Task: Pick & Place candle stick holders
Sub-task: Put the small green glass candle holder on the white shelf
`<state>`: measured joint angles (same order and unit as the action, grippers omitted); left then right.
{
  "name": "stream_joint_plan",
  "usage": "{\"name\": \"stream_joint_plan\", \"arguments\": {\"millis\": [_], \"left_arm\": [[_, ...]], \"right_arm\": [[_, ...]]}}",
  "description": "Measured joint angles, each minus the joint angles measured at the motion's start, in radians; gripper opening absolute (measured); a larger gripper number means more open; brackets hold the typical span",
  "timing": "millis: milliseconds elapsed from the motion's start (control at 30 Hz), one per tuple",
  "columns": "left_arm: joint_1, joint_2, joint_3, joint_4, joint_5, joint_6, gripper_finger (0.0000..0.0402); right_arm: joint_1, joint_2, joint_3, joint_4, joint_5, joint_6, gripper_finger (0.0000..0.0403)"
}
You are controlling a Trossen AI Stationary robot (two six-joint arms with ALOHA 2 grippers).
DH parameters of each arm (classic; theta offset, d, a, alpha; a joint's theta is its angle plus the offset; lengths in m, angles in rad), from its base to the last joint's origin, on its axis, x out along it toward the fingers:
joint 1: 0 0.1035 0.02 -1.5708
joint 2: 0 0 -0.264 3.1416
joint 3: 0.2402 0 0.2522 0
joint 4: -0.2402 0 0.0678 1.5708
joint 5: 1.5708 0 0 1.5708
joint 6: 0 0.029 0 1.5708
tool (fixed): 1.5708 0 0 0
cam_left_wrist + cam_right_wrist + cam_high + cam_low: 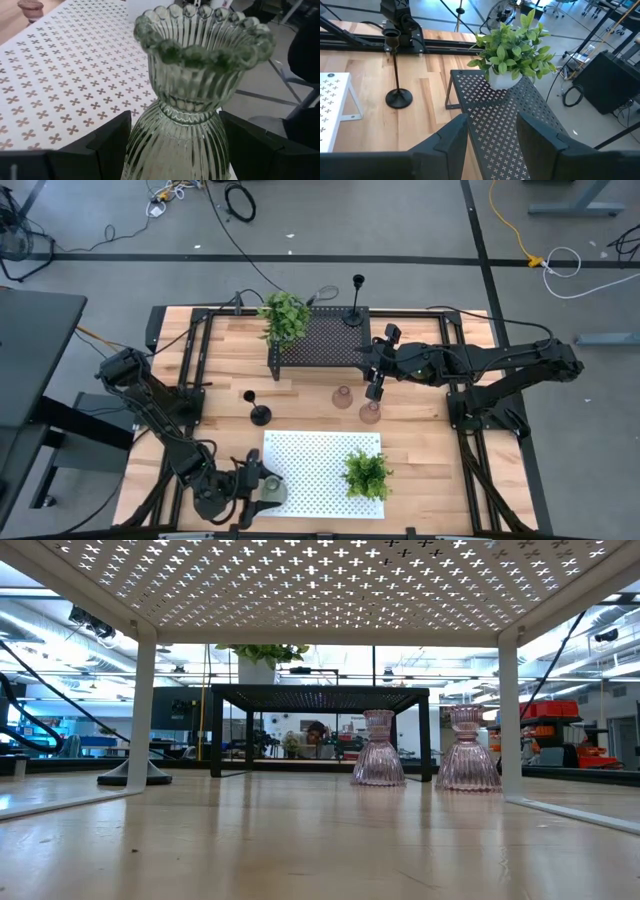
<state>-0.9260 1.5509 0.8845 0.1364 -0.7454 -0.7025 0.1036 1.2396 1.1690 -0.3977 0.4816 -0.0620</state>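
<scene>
Olive-green glass holder [200, 90] sits between fingers of your left tool [258, 486], grasped, at near corner of white perforated rack [310, 460]. Your right tool [378, 367] hovers released over black mesh rack [325, 340]. Two pink glass holders [343, 396] stand on desk [420, 440] between racks. One slim black holder [258, 412] stands on desk, another [355, 315] on mesh rack.

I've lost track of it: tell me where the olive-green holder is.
The olive-green holder stands between the left gripper's fingers at the white rack's left front corner, bottom left of centre in the high view.
</scene>
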Motion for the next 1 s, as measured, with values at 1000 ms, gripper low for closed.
{"name": "stream_joint_plan", "arguments": {"millis": [1000], "left_arm": [[0.019,0.048,0.001,0.104,0.057,0.026,0.0276]], "right_arm": [[0.0,0.0,0.0,0.0,0.0,0.0,0.0169]]}}
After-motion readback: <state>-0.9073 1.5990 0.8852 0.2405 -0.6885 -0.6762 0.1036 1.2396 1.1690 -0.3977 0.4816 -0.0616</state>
